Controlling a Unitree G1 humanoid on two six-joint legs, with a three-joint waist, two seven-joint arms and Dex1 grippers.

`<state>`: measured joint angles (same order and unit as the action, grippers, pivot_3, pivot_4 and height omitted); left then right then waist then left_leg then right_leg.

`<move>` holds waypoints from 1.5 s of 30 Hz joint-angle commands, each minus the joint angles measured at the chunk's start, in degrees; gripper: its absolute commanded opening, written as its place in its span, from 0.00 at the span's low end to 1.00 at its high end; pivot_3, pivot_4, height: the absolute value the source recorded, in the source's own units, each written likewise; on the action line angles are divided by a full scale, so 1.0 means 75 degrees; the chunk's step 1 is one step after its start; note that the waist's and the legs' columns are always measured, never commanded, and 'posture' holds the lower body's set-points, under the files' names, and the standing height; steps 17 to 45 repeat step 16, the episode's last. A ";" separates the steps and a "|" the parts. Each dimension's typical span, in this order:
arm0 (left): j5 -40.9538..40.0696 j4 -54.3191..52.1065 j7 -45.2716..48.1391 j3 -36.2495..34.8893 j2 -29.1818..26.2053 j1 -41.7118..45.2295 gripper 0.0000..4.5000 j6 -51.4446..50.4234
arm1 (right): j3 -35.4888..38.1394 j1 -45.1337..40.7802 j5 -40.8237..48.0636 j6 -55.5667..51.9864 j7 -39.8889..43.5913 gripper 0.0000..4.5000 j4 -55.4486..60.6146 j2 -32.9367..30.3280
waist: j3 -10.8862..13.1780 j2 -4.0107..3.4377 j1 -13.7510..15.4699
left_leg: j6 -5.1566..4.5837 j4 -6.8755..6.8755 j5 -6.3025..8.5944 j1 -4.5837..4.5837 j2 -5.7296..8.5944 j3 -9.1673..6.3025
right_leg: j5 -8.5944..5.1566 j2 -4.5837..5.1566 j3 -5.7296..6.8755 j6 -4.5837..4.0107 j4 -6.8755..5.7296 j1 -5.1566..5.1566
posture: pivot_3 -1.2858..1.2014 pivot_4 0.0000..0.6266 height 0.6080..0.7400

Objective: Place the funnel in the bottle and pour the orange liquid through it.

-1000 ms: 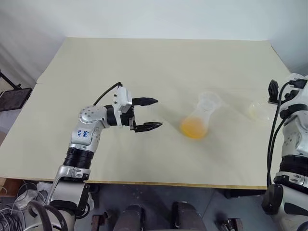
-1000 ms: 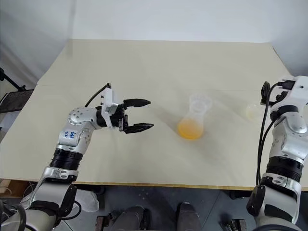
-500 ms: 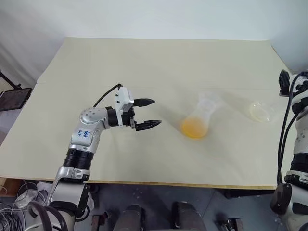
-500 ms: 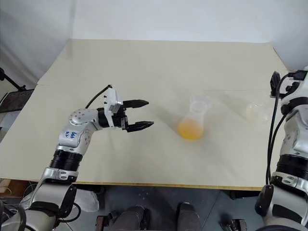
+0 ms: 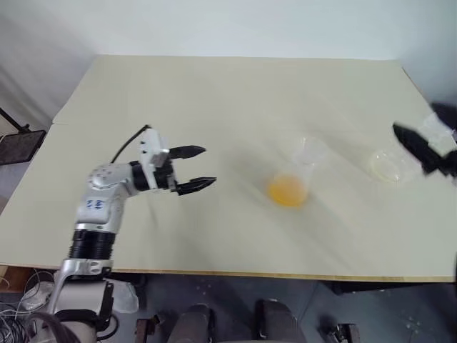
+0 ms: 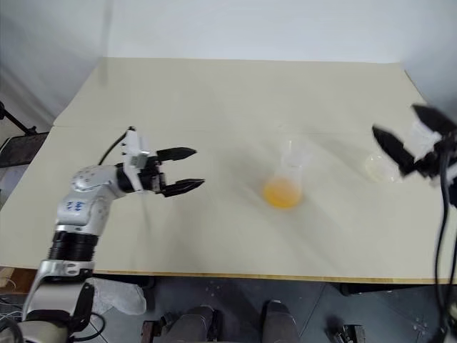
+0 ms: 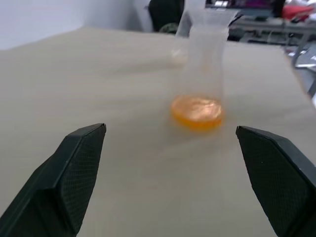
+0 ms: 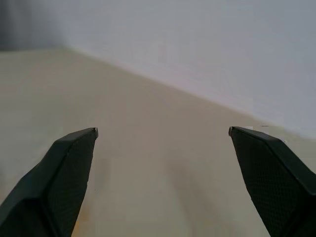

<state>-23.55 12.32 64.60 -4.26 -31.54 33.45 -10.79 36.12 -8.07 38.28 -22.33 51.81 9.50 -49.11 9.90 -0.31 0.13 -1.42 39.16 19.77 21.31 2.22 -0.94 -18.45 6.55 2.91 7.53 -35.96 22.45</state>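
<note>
A clear conical flask point(image 5: 294, 174) stands upright near the middle of a pale table point(image 5: 228, 93), a shallow pool of orange liquid point(image 5: 287, 191) settled in its wide base and a clear funnel point(image 5: 310, 148) apparently seated in its mouth, though glass on glass makes that hard to confirm. To its left, well apart, the left gripper point(image 5: 193, 169) hovers with its two black fingers spread wide, holding nothing and pointing toward the flask. Near the table's right edge the right gripper point(image 6: 405, 139) hangs above a tall, empty clear vessel point(image 5: 387, 166), fingers likewise splayed and empty. The flask looks light, rigid and breakable, its smooth walls likely slippery and its tall neck easy to tip; the straight neck just below the flare seems the surest place to take hold, with the broad base too wide for these jaws. The tall vessel would probably tip if knocked at its rim.
</note>
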 commanded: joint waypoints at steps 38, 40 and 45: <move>-0.0489 -0.0105 0.0795 -0.0544 -0.0474 -0.0717 1.00 0.0193 | -0.1363 0.0301 -0.1480 0.3203 0.3438 0.99 -0.3203 -0.0568 | 0.0003 0.0005 -0.0003 | -0.0001 -0.0001 -0.0002 -0.0013 -0.0001 -0.0006 | 0.0003 0.0006 -0.0002 0.0005 0.0008 -0.0009 | 0.52 0.24 1.00; -0.0489 -0.0105 0.0795 -0.0544 -0.0474 -0.0717 1.00 0.0193 | -0.1363 0.0301 -0.1480 0.3203 0.3438 0.99 -0.3203 -0.0568 | 0.0003 0.0005 -0.0003 | -0.0001 -0.0001 -0.0002 -0.0013 -0.0001 -0.0006 | 0.0003 0.0006 -0.0002 0.0005 0.0008 -0.0009 | 0.52 0.24 1.00; -0.0489 -0.0105 0.0795 -0.0544 -0.0474 -0.0717 1.00 0.0193 | -0.1363 0.0301 -0.1480 0.3203 0.3438 0.99 -0.3203 -0.0568 | 0.0003 0.0005 -0.0003 | -0.0001 -0.0001 -0.0002 -0.0013 -0.0001 -0.0006 | 0.0003 0.0006 -0.0002 0.0005 0.0008 -0.0009 | 0.52 0.24 1.00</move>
